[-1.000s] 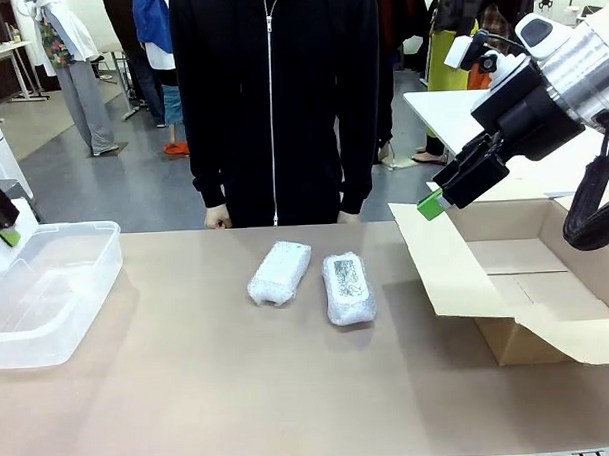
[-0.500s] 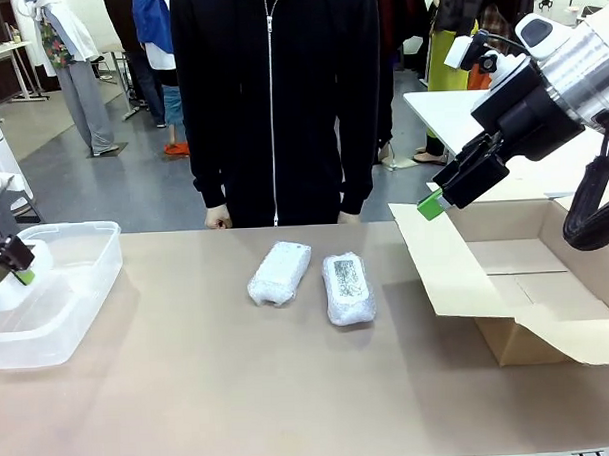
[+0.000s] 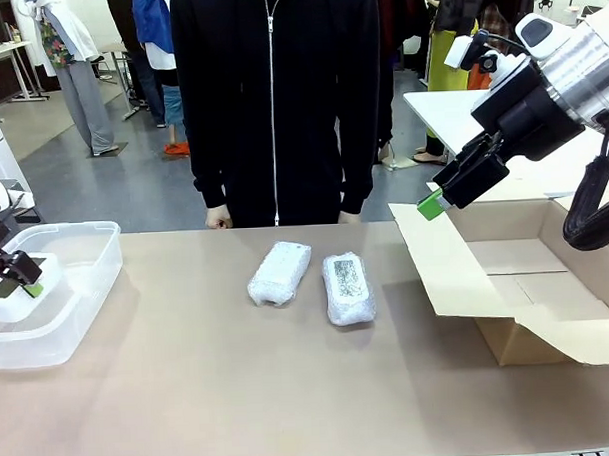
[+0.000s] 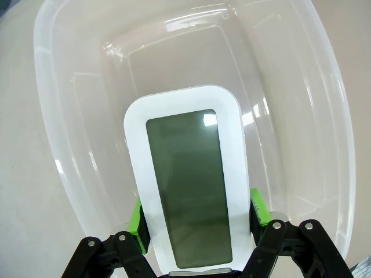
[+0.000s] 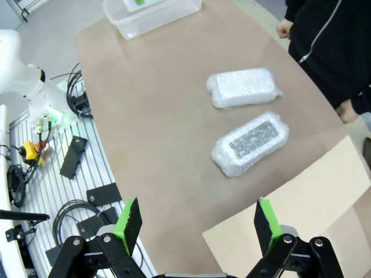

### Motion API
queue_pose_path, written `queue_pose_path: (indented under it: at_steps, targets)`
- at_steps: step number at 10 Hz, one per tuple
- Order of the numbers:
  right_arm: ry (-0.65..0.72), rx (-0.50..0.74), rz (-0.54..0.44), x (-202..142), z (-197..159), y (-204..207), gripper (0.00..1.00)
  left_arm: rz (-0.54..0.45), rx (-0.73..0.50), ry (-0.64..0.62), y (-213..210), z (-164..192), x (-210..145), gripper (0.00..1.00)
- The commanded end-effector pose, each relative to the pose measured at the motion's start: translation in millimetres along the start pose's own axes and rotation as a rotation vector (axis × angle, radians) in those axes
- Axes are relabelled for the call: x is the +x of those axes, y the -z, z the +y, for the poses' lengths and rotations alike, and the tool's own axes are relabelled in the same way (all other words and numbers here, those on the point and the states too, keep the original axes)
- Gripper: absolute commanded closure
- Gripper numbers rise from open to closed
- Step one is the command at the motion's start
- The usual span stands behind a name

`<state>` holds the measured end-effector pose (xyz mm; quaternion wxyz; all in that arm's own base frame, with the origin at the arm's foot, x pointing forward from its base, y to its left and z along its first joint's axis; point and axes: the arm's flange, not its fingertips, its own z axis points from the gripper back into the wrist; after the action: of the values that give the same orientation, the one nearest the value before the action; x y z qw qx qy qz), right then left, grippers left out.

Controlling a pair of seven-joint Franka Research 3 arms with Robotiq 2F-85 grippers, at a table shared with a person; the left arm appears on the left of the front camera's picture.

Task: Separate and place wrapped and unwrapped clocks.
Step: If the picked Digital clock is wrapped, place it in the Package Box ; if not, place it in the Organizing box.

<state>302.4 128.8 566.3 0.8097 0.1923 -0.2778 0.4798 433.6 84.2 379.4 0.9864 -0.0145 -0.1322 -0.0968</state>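
The bare clock point(image 4: 188, 191) is clamped between the left gripper's point(image 4: 198, 215) pads inside the clear tub point(image 4: 301, 87), at the front view's left edge. The plain bundle point(image 3: 280, 273) and the speckled bundle point(image 3: 349, 286) lie side by side mid-worktop point(image 3: 240, 390). At upper right, the right gripper point(image 5: 198, 209) hangs with jaws apart above the box point(image 3: 546, 280).

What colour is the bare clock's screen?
Dark grey-green, inside a white frame; the clock shows best in the left wrist view.

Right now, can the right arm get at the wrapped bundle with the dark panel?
Probably yes. The right gripper is open and empty, the bundle with the dark panel lies uncovered, and the other bundle sits apart beside it.
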Motion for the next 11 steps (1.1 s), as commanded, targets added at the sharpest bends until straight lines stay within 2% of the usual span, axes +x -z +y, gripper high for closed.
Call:
queue_pose_path:
  at_steps: [1,5,6,11]
  targets:
    - [0.004,0.007,0.004,-1.2,-0.1,0.3,0.00,-0.049,-0.009,-0.007,7.6,5.9,-0.2,0.20]
    - [0.004,0.007,0.004,-1.2,-0.1,0.3,0.00,-0.078,-0.023,-0.048,17.7,9.9,0.4,0.20]
    - [0.004,0.007,0.004,-1.2,-0.1,0.3,0.00,-0.077,-0.029,-0.051,17.7,9.9,0.9,0.00]
    - [0.004,0.007,0.004,-1.2,-0.1,0.3,0.00,-0.058,-0.042,-0.059,14.9,10.6,-1.1,0.00]
